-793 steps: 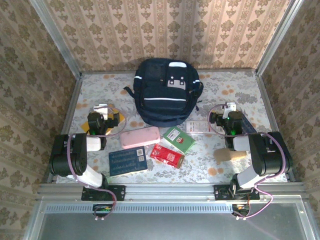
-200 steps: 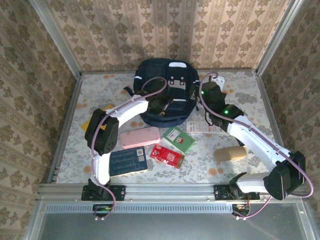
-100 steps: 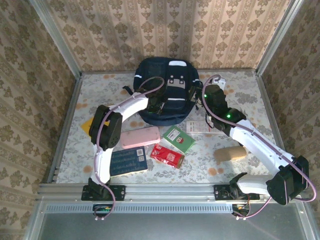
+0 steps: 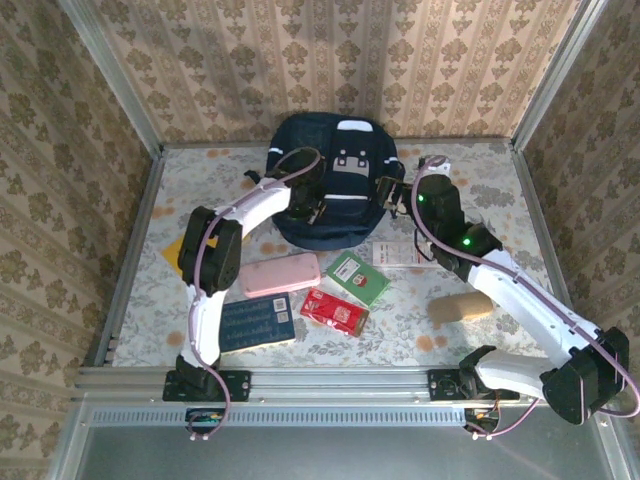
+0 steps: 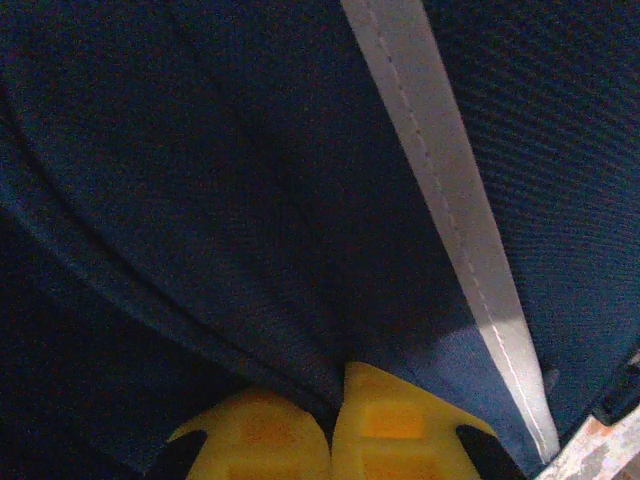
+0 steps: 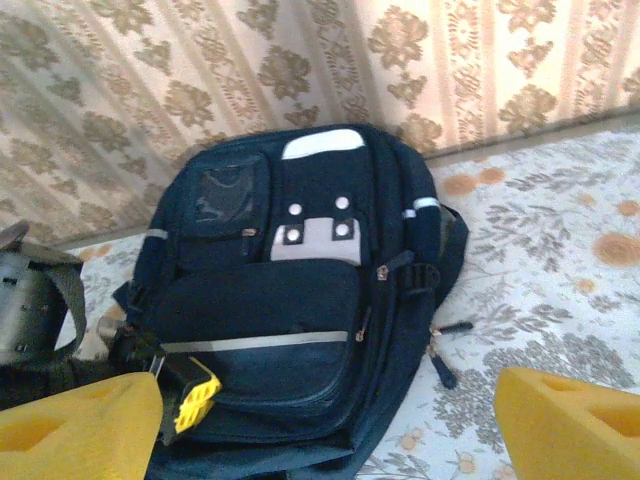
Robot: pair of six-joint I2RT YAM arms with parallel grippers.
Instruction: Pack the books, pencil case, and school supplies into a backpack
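Navy backpack point(image 4: 355, 210) in outstretched left pincer point(image 5: 333, 405)

In the overhead view the backpack point(image 4: 338, 218) lies at upper centre on the table point(image 4: 480, 180), near its back edge. Directly below it, left to right, sit the pencil case point(image 4: 280, 274), the first pack point(image 4: 358, 277) and the strip pack point(image 4: 400, 253). Lower still, the book point(image 4: 256, 322) lies left of the second pack point(image 4: 335, 311). A block point(image 4: 462, 306) rests well to the right.

Left pincer point(image 5: 333, 405) clamped closed; right pincer point(image 4: 390, 194) spread wide, arms outstretched
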